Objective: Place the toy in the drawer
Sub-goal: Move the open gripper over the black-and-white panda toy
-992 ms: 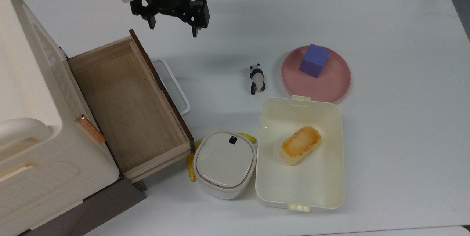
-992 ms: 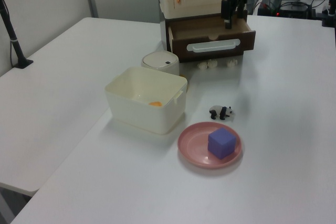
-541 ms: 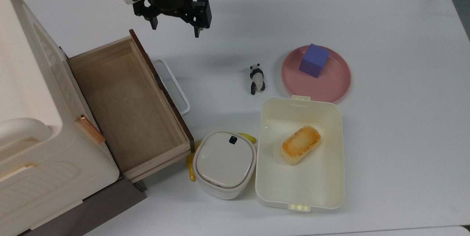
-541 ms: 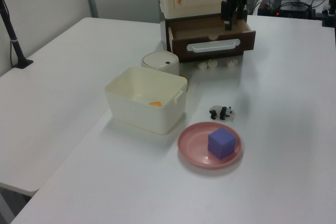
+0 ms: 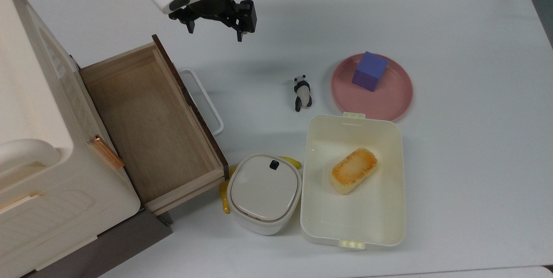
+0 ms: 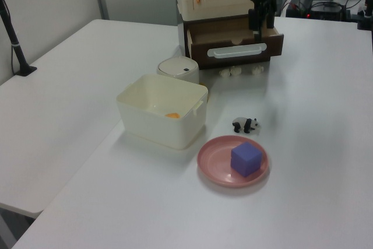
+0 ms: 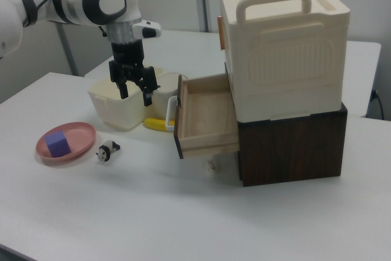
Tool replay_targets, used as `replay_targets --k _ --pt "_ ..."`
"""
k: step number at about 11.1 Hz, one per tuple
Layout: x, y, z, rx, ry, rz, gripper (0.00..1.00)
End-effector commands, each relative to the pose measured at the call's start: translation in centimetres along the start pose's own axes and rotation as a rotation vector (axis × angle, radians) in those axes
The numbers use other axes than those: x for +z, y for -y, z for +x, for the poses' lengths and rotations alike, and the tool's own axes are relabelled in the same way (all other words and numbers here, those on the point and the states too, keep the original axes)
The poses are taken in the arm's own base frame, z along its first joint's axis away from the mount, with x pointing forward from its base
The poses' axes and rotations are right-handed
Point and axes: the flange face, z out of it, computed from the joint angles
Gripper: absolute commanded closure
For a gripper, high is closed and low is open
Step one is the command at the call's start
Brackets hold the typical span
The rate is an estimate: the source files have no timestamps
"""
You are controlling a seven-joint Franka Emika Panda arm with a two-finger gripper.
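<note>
In the top view, from left to right: the drawer (image 5: 147,131) stands pulled out of the cream cabinet (image 5: 39,148), its wooden tray bare. Above the bench (image 5: 466,148), near the drawer's far corner, the end effector (image 5: 214,31) hangs with fingers spread, gripping nothing. The toy (image 5: 302,92) lies on the bench well apart from the drawer, just beside the pink plate (image 5: 389,100) carrying a purple cube (image 5: 369,70). An open lunch box (image 5: 380,217) sits near the toy.
</note>
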Motion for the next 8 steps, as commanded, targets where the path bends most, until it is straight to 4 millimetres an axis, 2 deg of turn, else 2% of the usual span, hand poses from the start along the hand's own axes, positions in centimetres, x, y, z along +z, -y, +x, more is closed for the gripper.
replay_targets --k 1,4,6,8 --pt "2.6 3.3 -1.6 -0.07 0.065 -0.003 0.0" --pt "6.3 8.6 -2.7 -0.225 0.082 -0.011 0.0" --pt "10.1 12.6 -2.4 -0.266 0.054 -0.024 0.0" --pt "13.9 15.7 -1.4 -0.246 0.033 -0.049 0.0"
